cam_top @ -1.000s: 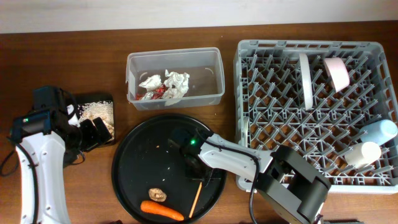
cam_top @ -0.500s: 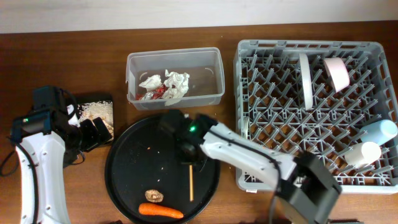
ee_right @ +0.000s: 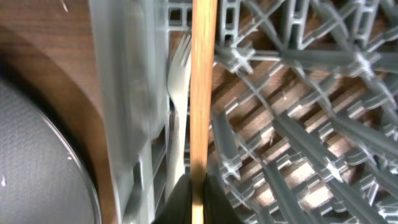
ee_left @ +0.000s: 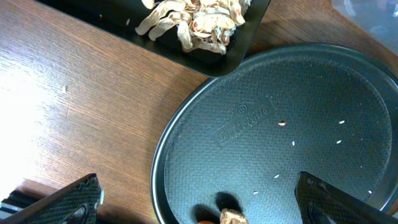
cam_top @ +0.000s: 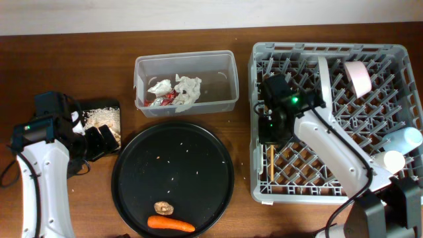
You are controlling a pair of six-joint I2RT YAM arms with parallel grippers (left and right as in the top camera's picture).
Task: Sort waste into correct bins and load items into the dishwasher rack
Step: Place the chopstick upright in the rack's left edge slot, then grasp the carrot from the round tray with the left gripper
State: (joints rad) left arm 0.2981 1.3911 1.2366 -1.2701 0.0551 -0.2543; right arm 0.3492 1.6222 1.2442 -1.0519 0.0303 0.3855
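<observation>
My right gripper [cam_top: 269, 134] is shut on the thin wooden chopstick [cam_top: 269, 162] over the left edge of the grey dishwasher rack [cam_top: 344, 192]. In the right wrist view the chopstick [ee_right: 201, 93] runs straight out from the closed gripper [ee_right: 198, 200], beside the white fork [ee_right: 178, 106] lying in the rack [ee_right: 298, 124]. My left gripper [cam_top: 100, 141] is open and empty beside the shallow black tray [cam_top: 114, 106] of beige scraps [cam_top: 99, 118]. The orange carrot [cam_top: 170, 225] and brown lump [cam_top: 163, 207] lie on the round black tray [cam_top: 173, 165]. The clear tub [cam_top: 221, 82] holds tissue [cam_top: 188, 88] and wrappers [cam_top: 160, 100].
The rack holds a white plate [cam_top: 324, 86], a pinkish bowl [cam_top: 359, 78], a light blue cup [cam_top: 404, 137] and a white cup [cam_top: 390, 161]. The left wrist view shows the round tray [ee_left: 280, 124], the lump [ee_left: 231, 217] and the scrap tray [ee_left: 236, 50] on brown wood.
My right arm lifted the chopstick off the round tray and carried it right, over the rack's left side. The round tray slid slightly left. The left arm stayed still.
</observation>
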